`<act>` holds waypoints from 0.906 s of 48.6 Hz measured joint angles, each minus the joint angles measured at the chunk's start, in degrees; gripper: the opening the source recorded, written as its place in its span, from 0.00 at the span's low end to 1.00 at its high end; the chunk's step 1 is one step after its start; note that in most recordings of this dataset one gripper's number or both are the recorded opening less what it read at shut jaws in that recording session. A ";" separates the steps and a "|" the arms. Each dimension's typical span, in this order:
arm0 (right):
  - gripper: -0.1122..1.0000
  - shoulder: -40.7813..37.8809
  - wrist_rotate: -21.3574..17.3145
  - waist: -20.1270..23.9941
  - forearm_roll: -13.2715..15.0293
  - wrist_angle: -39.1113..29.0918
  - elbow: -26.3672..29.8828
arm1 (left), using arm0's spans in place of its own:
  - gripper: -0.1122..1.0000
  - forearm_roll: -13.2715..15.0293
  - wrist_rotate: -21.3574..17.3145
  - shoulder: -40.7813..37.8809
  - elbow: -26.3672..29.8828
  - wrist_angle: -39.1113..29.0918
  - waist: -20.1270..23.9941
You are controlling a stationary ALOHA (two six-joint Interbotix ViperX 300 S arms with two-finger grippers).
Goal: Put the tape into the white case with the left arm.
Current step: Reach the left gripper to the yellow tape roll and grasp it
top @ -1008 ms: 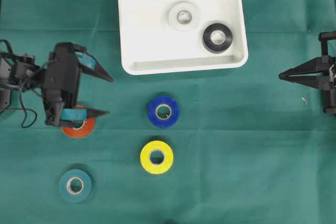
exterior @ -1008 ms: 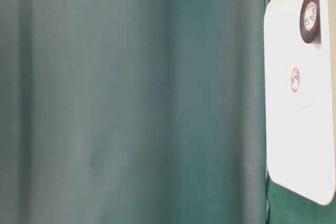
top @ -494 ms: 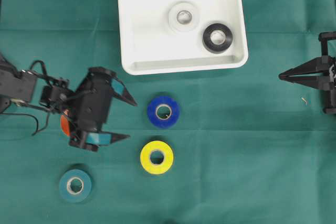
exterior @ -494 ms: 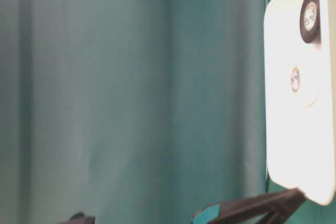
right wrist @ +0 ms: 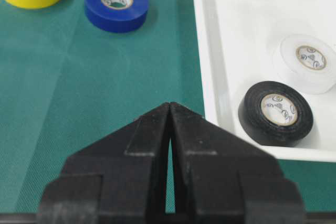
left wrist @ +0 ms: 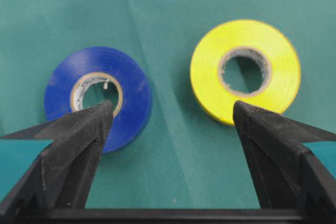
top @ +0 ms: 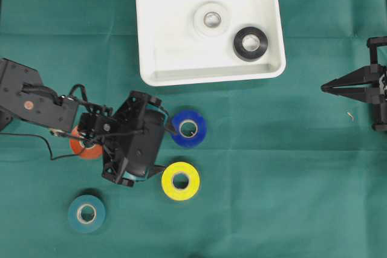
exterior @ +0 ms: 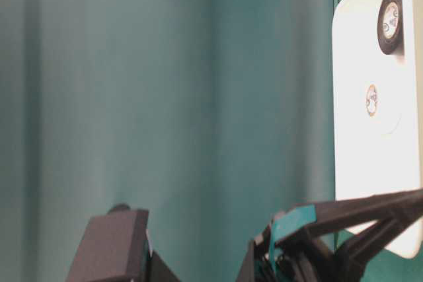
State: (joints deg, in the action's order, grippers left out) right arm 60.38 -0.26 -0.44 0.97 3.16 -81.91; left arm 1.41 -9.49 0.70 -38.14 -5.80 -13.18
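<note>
Step in hand, as judged: left arm choosing and approaching 1 roll of tape for pickup. White case (top: 154, 34) sits at the far side of the green tabletop (top: 272, 179) and already holds 2 rolls: white tape (top: 211, 19) and black tape (top: 250, 43).

Loose rolls on the cloth: blue tape (top: 188, 128), yellow tape (top: 181, 180), orange tape (top: 81, 147) partly hidden under the arm, teal tape (top: 86, 213).

Left pincer (left wrist: 170, 114): spread wide, empty. In the wrist view 1 fingertip lies in front of the blue roll and the other in front of the yellow roll's near edge; contact with either cannot be told. The gap between tips faces bare cloth between the 2 rolls.

To do it well: commit to 1 roll, shift sideways until both tips bracket that roll alone, descend, then close. Closing here would likely nudge both rolls and grip neither.

Right pincer (right wrist: 169, 129): closed, empty, parked at the right edge.
</note>
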 measured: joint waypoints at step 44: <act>0.02 0.00 0.09 0.00 0.00 0.44 -0.70 | 0.96 -0.09 -13.89 -13.10 14.59 -9.67 -2.64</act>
State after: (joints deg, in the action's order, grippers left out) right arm 60.38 -0.18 -0.44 0.97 3.60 -82.62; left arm 1.32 -23.38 -12.39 -23.55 -15.47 -15.82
